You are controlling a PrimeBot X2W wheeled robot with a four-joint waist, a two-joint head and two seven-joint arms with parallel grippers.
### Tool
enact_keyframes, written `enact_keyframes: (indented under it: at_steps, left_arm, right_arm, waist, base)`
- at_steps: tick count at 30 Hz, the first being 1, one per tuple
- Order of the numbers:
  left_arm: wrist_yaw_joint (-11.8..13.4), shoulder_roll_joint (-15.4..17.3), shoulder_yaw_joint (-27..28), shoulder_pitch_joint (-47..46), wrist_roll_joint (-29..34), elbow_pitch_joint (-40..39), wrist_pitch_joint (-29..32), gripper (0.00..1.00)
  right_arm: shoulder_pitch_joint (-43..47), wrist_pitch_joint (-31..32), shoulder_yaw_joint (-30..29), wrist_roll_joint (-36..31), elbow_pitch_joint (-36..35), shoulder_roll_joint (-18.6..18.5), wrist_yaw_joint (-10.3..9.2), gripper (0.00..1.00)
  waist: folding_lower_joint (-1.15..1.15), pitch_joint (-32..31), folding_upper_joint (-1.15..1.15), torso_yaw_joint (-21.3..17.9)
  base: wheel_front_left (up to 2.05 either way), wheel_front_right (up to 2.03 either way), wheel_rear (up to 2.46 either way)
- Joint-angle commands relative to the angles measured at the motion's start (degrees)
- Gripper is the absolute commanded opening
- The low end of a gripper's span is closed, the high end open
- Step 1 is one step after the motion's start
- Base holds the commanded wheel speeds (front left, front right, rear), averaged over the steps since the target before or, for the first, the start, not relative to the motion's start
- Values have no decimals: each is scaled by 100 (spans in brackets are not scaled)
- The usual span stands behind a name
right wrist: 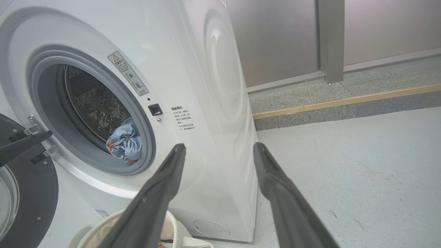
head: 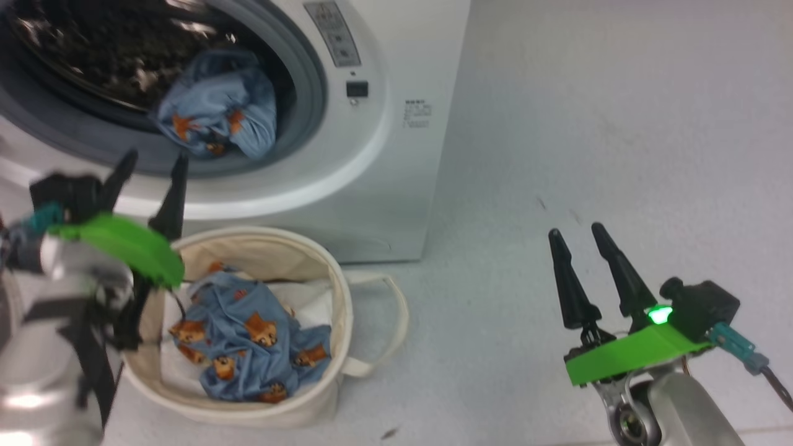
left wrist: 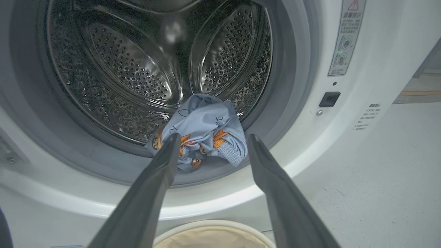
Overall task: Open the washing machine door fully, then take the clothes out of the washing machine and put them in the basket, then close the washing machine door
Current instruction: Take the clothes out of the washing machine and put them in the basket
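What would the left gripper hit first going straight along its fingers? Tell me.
Most likely the light-blue printed garment at the lower lip of the drum, framed between the fingertips of the open left gripper. Depth is unclear; the grey seal under it could touch first.

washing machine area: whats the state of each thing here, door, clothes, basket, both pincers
washing machine door: swung open
washing machine: one garment inside
garment in drum: crumpled at the front lip, not gripped
garment in basket: heaped, loose
basket: upright
left pincer: open, empty, aimed at garment in drum
right pincer: open, empty
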Motion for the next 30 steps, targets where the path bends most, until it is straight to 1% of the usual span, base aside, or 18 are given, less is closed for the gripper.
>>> enact_keyframes:
  at_steps: [1, 6, 7, 9, 11, 17, 19, 24, 27, 30]
  left_arm:
    - [-19, 261, 130, -483, 92, -31, 32, 100]
    - [-71, 227, -120, -1516, 77, 552, 142, 100]
    - [-81, 227, -229, -1899, 77, 796, 157, 100]
    - [-87, 208, -383, -2244, 92, 1030, 141, 100]
    - [-90, 139, -595, -2537, -9, 1238, 191, 100]
    - [-92, 94, -1079, -3411, -406, 1877, 391, 100]
    - [-92, 131, -1224, -3689, -487, 2095, 436, 100]
    - [-92, 295, -1368, -4245, -494, 2936, 562, 100]
    - [-92, 250, -1409, -4412, -545, 3406, 816, 100]
    - [-93, 171, -1442, -4481, -699, 3615, 1069, 100]
  right_arm:
    - [-218, -28, 74, -74, -218, 47, 1, 100]
    - [-352, -28, -2, -92, -308, 119, 1, 100]
    - [-413, -28, -40, -113, -345, 144, 1, 100]
    - [-464, -28, -69, -127, -376, 169, 1, 100]
    - [-500, -28, -91, -136, -405, 190, 1, 100]
    - [-619, -28, -118, -193, -485, 213, 1, 100]
    - [-673, -28, -102, -213, -518, 216, 1, 100]
    - [-763, -28, -97, -233, -601, 230, 1, 100]
    - [-732, -28, -157, -231, -631, 236, 1, 100]
    - [-699, -28, -220, -224, -653, 243, 1, 100]
  waist:
    - [0, 314, 0, -148]
    - [0, 803, 0, -314]
    - [0, 972, 0, -379]
    - [0, 1113, 0, -429]
    - [0, 1233, 0, -457]
    - [0, 1624, 0, -484]
    - [0, 1758, 0, -509]
    - [0, 2040, 0, -627]
    - [0, 2147, 0, -662]
    - [0, 2223, 0, -674]
  base:
    - [0, 0, 0]
    - [0, 0, 0]
    - [0, 0, 0]
    - [0, 0, 0]
    - [0, 0, 0]
    - [0, 0, 0]
    - [0, 0, 0]
    - [0, 0, 0]
    - [0, 0, 0]
    - [0, 0, 0]
